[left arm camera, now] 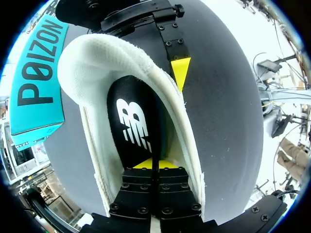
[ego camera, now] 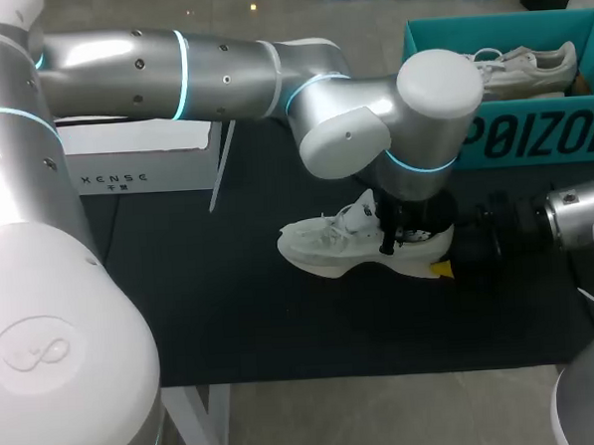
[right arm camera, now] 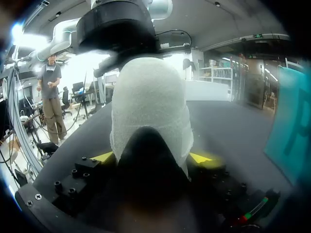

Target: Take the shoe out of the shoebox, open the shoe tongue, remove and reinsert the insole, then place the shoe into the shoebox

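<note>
left gripper (left arm camera: pixel 151 164), jaws narrow, sits inside the shoe (ego camera: pixel 328 243) on the insole (left arm camera: pixel 131 121); right gripper (right arm camera: pixel 151 156) clamps its heel (right arm camera: pixel 148 97) from 3 o'clock. shoe lies at 7 o'clock from the shoebox (ego camera: pixel 532 140). a weak pinch may lose the insole, or the pull may drag the shoe free.

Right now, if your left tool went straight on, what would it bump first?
Probably the black insole inside the white shoe: my left tool points into its opening, insole close ahead.
</note>
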{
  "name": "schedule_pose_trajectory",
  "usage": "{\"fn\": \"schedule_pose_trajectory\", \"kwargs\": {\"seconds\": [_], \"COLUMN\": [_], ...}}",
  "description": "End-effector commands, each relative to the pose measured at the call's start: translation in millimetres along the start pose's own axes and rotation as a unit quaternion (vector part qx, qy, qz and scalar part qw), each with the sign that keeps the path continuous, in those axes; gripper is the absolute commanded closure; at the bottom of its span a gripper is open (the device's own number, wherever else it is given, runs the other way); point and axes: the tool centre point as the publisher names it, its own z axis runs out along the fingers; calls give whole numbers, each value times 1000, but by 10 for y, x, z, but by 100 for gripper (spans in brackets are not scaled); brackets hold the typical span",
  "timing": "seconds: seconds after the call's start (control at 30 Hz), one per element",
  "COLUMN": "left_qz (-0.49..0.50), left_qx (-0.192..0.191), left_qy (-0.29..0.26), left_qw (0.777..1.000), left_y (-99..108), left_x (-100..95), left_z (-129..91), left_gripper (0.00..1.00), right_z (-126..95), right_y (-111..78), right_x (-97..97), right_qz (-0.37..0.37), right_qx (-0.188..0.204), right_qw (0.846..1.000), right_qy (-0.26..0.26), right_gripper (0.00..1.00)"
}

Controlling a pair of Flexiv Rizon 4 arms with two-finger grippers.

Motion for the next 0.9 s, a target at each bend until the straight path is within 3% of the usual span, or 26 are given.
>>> {"fn": "schedule_pose_trajectory", "kwargs": {"seconds": [0.03,0.73,0.9], "left_qz": [-1,-51,-56], "left_qx": [9,14,26], "left_qy": [-20,-84,-96], "left_qw": [1000,995,993], "left_y": [72,322,300], "left_x": [53,113,139], "left_z": [-170,-718,-853], "left_gripper": [100,100,100], "right_z": [52,52,52], "right_y": [-53,-53,-53], "right_x": [3,3,3], "right_qz": [0,0,0], "right_qx": [1,1,1], "right_qw": [1000,1000,1000], "right_qy": [1,1,1], "right_gripper": [100,100,100]}}
